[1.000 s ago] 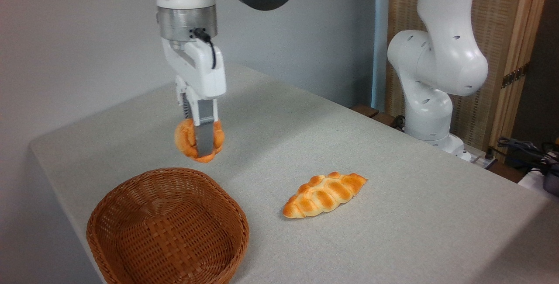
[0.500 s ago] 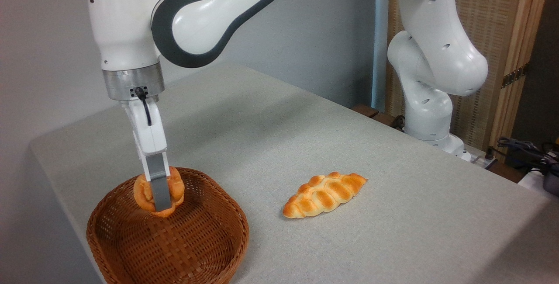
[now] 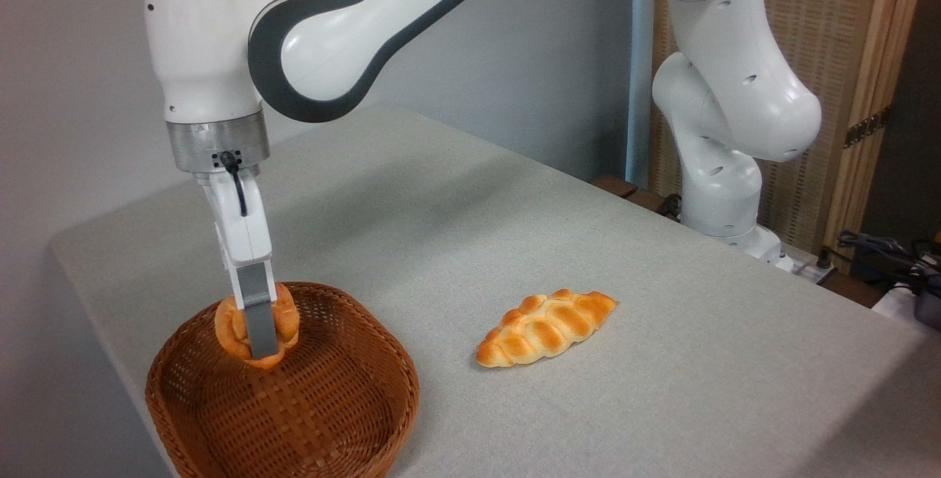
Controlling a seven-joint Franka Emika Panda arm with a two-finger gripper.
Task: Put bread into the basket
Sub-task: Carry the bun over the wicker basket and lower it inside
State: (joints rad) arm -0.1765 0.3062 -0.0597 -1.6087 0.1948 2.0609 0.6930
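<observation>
The bread, a small round golden-orange bun, hangs in my gripper, whose grey fingers are shut on it from both sides. It is held over the back left part of the basket, a shallow oval of reddish-brown wicker at the table's front left. The bun sits about level with the basket's rim, above its floor. The near finger hides the bun's middle.
A longer braided loaf lies on the grey tablecloth to the right of the basket. The arm's white base stands at the table's far right edge. Cables and a wooden screen are beyond it.
The gripper carried the bun from above the table behind the basket down and to the left, over the basket, then a little further left and lower in the last half second.
</observation>
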